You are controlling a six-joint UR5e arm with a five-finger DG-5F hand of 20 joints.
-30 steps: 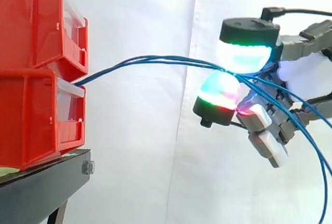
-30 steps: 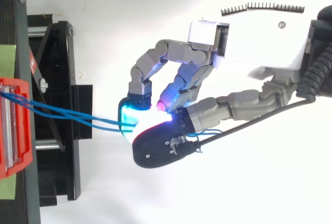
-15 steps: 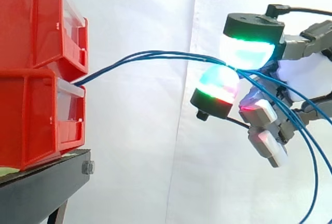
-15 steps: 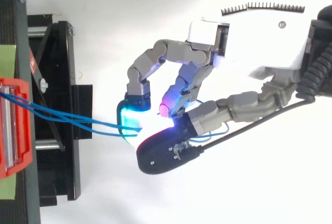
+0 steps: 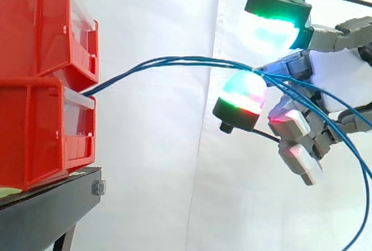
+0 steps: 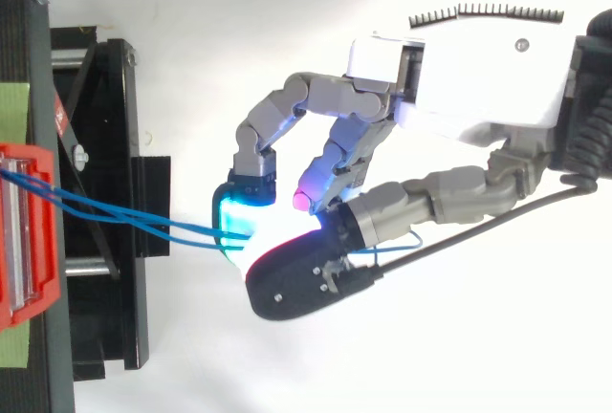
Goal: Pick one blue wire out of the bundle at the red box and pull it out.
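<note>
From the side, two red bins, an upper one [image 5: 35,24] stacked on a lower one [image 5: 35,135], stand at the left on a black stand [image 5: 40,216] before the white curtain [image 5: 157,164]. A bundle of blue wires [image 5: 174,61] comes out at the front of the bins, where the upper meets the lower, rises in a shallow arch and runs rightward to the hand [image 5: 340,82].

The hand's fingers are curled inward but not closed round the bundle. The wires lie across the top of the lower pad [image 5: 244,94], which glows cyan, green and red. The upper pad [image 5: 270,27], glowing green and white under its black cap, stands above them with a clear gap – it does not touch the wires. Past the lower pad the wires fan apart, pass between the grey fingers and hang in long loops towards the lower right edge. Whether the fingers behind press on them cannot be told.

From above, the red bin [image 6: 50,260] sits at the left edge on the black stand [image 6: 105,317], with a strip of green tape [image 6: 14,112] beside it. The blue wires [image 6: 182,228] leave the bin and cross the stand, converging as they reach the hand [image 6: 469,78]. They end at a cyan-glowing pad [image 6: 237,217] – just beside it is the black back of the thumb tip [image 6: 292,289], which covers the wires beyond that spot. The fingers are bent inward towards the thumb, close together.
</note>
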